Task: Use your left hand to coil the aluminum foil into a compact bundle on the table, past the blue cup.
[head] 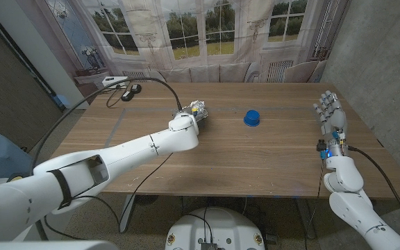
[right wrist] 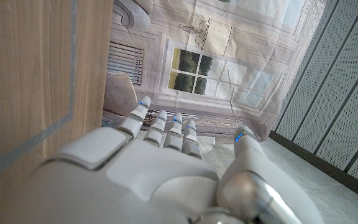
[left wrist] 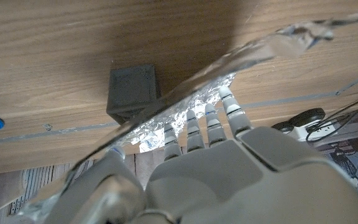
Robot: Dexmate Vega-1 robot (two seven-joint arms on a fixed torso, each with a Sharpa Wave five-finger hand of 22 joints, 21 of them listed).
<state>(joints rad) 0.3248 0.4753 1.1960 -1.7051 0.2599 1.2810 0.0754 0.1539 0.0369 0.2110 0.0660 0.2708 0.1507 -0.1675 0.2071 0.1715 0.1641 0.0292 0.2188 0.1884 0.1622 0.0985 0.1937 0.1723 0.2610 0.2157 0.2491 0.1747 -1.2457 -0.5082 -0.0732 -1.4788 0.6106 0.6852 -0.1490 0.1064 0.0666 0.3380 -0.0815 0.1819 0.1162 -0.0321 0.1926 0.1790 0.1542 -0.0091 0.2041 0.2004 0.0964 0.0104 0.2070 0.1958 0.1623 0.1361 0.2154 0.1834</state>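
Both hands visible: left hand open around aluminum foil; right hand empty, fingers apart.

White glossy arms — grey-jointed robot hand, blue fingertip lights, black cables.

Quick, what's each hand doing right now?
Left hand: open around the foil.
Right hand: open, holding nothing.
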